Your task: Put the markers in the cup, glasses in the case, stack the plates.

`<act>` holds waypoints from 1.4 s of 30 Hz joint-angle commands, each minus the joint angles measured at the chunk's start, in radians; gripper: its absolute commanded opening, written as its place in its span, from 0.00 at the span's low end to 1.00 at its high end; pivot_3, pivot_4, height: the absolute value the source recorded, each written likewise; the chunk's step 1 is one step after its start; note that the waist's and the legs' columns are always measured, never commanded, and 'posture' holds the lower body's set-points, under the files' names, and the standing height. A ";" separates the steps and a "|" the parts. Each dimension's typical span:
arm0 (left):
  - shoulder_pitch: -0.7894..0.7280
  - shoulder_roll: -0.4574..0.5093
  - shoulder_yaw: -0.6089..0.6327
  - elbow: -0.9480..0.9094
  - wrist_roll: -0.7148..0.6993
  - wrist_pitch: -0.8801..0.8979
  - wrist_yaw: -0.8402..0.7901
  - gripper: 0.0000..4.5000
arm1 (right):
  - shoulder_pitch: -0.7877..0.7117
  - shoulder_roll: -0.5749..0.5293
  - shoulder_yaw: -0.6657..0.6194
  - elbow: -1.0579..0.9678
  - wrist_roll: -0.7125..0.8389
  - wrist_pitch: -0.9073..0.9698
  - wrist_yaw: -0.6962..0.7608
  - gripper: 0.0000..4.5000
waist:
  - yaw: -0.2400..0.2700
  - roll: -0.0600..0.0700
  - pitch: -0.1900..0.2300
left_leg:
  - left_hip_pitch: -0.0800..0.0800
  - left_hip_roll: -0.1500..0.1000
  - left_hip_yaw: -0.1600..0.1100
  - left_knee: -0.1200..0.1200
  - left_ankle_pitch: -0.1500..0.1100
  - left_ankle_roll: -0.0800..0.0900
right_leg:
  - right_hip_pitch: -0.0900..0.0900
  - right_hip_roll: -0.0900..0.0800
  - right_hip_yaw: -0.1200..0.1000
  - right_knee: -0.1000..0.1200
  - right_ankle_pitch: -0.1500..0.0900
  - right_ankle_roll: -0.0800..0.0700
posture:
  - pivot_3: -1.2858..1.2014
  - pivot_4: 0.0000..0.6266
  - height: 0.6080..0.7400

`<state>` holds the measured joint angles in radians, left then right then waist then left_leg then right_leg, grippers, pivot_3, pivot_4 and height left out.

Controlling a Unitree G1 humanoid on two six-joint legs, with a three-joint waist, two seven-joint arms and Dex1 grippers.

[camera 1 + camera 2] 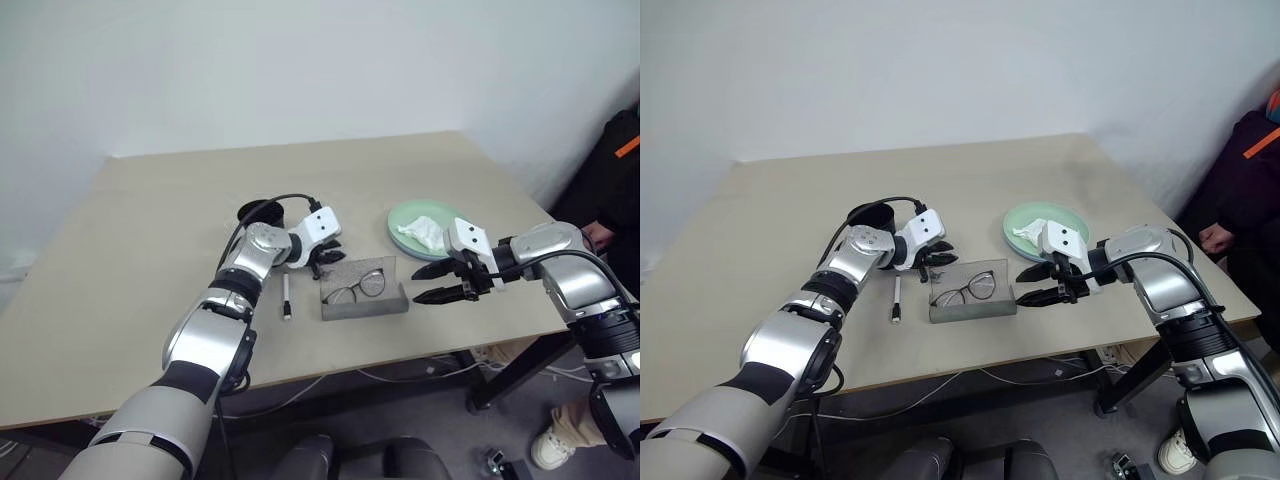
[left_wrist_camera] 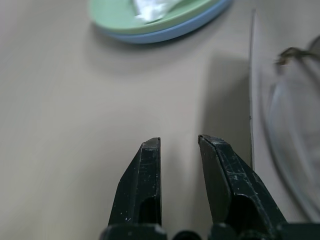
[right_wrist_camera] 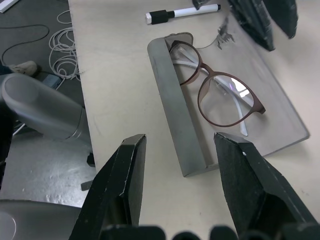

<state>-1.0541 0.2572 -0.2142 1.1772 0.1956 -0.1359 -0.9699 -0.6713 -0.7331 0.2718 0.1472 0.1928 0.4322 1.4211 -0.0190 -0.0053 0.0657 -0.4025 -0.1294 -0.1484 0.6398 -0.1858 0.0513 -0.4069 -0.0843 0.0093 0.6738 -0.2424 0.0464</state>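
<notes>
Showing no readable print, the marker (image 3: 182,13) lies on the table (image 1: 150,260) beside the case (image 3: 172,107), black cap outward. Left gripper (image 2: 179,141) hangs at the case's far edge, fingers narrowed to a slim gap, nothing between them; cup (image 1: 868,214) just behind its wrist. Right gripper (image 3: 182,142) hovers spread wide, empty, off the case's other end. Glasses (image 3: 217,90) lie in the open case between both. Stacked plates (image 2: 150,27), mint over blue, sit near the right gripper with tissue (image 1: 424,232) on top.
</notes>
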 commanded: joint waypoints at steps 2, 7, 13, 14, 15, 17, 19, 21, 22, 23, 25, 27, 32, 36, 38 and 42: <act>0.006 0.005 -0.013 -0.095 -0.015 0.019 -0.095 0.27 | -0.030 -0.002 -0.015 -0.012 -0.001 -0.018 -0.004 0.52 | -0.001 0.000 0.000 | 0.000 0.000 0.000 0.000 0.000 0.000 | 0.000 0.000 0.000 0.000 0.000 0.000 | 0.52 0.00 1.00; 0.085 0.027 -0.041 -0.263 -0.029 0.085 -0.216 0.27 | -0.036 -0.002 -0.014 -0.005 -0.003 -0.022 -0.001 0.52 | -0.003 0.000 0.000 | 0.000 0.000 0.000 -0.001 0.000 0.000 | -0.001 0.000 0.001 0.000 0.000 0.000 | 0.52 0.00 1.00; 0.192 0.059 -0.068 -0.478 -0.046 0.183 -0.272 0.27 | -0.038 0.000 -0.015 0.002 -0.007 -0.026 0.001 0.52 | -0.003 0.000 0.000 | 0.000 0.000 0.000 0.000 0.000 0.000 | 0.000 0.000 0.001 0.000 0.000 0.000 | 0.52 0.00 1.00; 0.206 0.064 -0.070 -0.503 -0.047 0.194 -0.273 0.27 | -0.038 0.000 -0.015 0.003 -0.008 -0.026 0.002 0.52 | -0.003 0.000 0.000 | 0.001 0.000 0.000 -0.001 0.000 0.000 | 0.000 0.000 0.001 0.000 0.000 0.000 | 0.52 0.00 1.00; 0.217 0.068 -0.071 -0.525 -0.049 0.206 -0.273 0.27 | -0.038 0.000 -0.015 0.002 -0.008 -0.027 0.002 0.52 | -0.002 0.000 0.000 | 0.001 0.000 0.000 -0.001 0.000 0.000 | 0.000 0.000 0.001 0.000 0.000 0.000 | 0.52 0.00 1.00; 0.233 0.074 -0.074 -0.554 -0.052 0.225 -0.271 0.27 | -0.037 0.001 -0.014 -0.001 -0.007 -0.025 0.002 0.52 | -0.002 0.000 0.000 | 0.001 0.000 0.000 -0.001 0.000 0.000 | 0.000 0.000 0.001 0.000 0.000 0.000 | 0.52 0.00 1.00; 0.237 0.077 -0.076 -0.564 -0.054 0.236 -0.266 0.27 | -0.039 0.003 -0.013 0.000 -0.006 -0.026 0.002 0.52 | -0.002 0.000 0.000 | 0.001 0.000 0.000 -0.001 0.000 0.000 | 0.000 0.000 0.001 0.000 0.000 0.000 | 0.52 0.00 1.00; 0.238 0.078 -0.078 -0.572 -0.058 0.246 -0.262 0.27 | -0.041 0.004 -0.012 0.005 -0.008 -0.029 0.002 0.52 | -0.002 0.000 0.000 | 0.001 0.000 0.000 -0.001 0.000 0.000 | 0.000 0.000 0.001 0.000 0.000 0.000 | 0.52 0.00 1.00; 0.240 0.077 -0.079 -0.579 -0.060 0.246 -0.258 0.27 | -0.042 0.003 -0.013 0.006 -0.008 -0.030 0.003 0.52 | -0.002 0.000 0.000 | 0.001 0.000 0.000 -0.001 0.000 0.000 | 0.000 0.000 0.001 0.000 0.000 0.000 | 0.52 0.00 1.00; 0.242 0.076 -0.080 -0.587 -0.062 0.249 -0.254 0.27 | -0.043 0.003 -0.013 0.006 -0.008 -0.031 0.003 0.52 | -0.002 0.000 0.000 | 0.001 0.000 0.000 -0.001 0.000 0.000 | 0.000 0.000 0.001 0.000 0.000 0.000 | 0.52 0.00 1.00; 0.251 0.076 -0.085 -0.603 -0.063 0.253 -0.250 0.27 | -0.043 0.002 -0.013 0.006 -0.008 -0.031 0.003 0.52 | -0.002 0.000 0.000 | 0.001 0.000 0.000 -0.001 0.000 0.000 | 0.000 0.000 0.001 0.000 0.000 0.000 | 0.52 0.00 1.00; 0.271 0.081 -0.100 -0.632 -0.055 0.241 -0.247 0.27 | -0.044 0.002 -0.014 0.006 -0.008 -0.031 0.003 0.52 | -0.002 0.001 0.000 | 0.001 0.000 0.000 -0.001 0.000 0.000 | 0.000 0.000 0.002 0.000 0.000 0.000 | 0.52 0.00 1.00; 0.320 0.091 -0.135 -0.718 -0.031 0.198 -0.209 0.27 | -0.044 0.002 -0.013 0.005 -0.009 -0.033 0.002 0.52 | 0.001 0.001 -0.001 | 0.001 0.000 0.000 -0.001 0.000 0.000 | 0.000 0.000 0.002 0.000 0.000 0.000 | 0.52 0.00 1.00; 0.342 0.103 -0.146 -0.753 -0.017 0.166 -0.168 0.27 | -0.040 0.001 -0.015 0.000 -0.007 -0.031 0.001 0.52 | 0.001 0.001 -0.001 | 0.003 0.000 0.000 -0.001 0.000 0.000 | 0.001 -0.001 0.002 0.000 0.000 0.000 | 0.52 0.00 1.00; 0.348 0.113 -0.144 -0.767 -0.015 0.158 -0.156 0.27 | -0.036 0.000 -0.014 -0.005 -0.007 -0.031 0.000 0.52 | 0.001 0.001 -0.001 | 0.003 0.000 0.000 -0.001 0.000 0.000 | 0.002 -0.001 0.002 0.000 0.000 0.000 | 0.52 0.00 1.00; 0.330 0.122 -0.125 -0.752 -0.026 0.153 -0.132 0.27 | -0.034 0.001 -0.012 -0.007 -0.007 -0.030 0.000 0.52 | 0.001 0.001 -0.001 | 0.003 0.000 0.000 -0.001 0.000 0.000 | 0.001 0.000 0.002 0.000 0.000 0.000 | 0.52 0.00 1.00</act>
<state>-0.7165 0.3764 -0.3376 0.4309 0.1793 0.0275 -1.1103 -0.6880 -0.7275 0.2720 0.1656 0.1834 0.4141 1.4214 -0.0182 -0.0041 0.0650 -0.3997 -0.1291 -0.1482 0.6386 -0.1861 0.0516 -0.4055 -0.0847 0.0113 0.6736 -0.2425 0.0461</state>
